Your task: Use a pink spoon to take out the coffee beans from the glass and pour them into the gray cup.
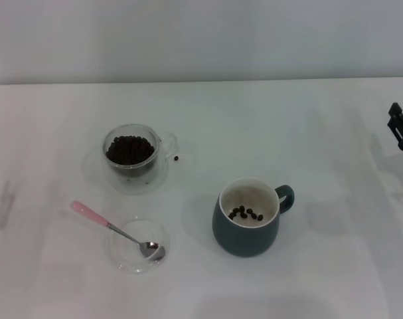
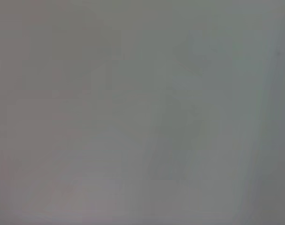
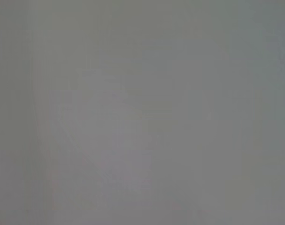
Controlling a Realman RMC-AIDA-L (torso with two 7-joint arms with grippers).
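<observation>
The glass [image 1: 131, 151] stands left of centre, filled with coffee beans [image 1: 129, 147]. One stray bean [image 1: 176, 158] lies on the table beside its handle. The pink spoon [image 1: 115, 230] rests with its bowl in a flat clear dish [image 1: 139, 246] and its pink handle pointing back left. The gray cup [image 1: 247, 218] stands right of centre with several beans [image 1: 245, 213] inside, its handle to the right. My right gripper [image 1: 402, 127] shows only as a dark tip at the far right edge, away from everything. My left gripper is out of view. Both wrist views show only blank surface.
The white table [image 1: 321, 133] spreads around the objects and meets a pale wall at the back.
</observation>
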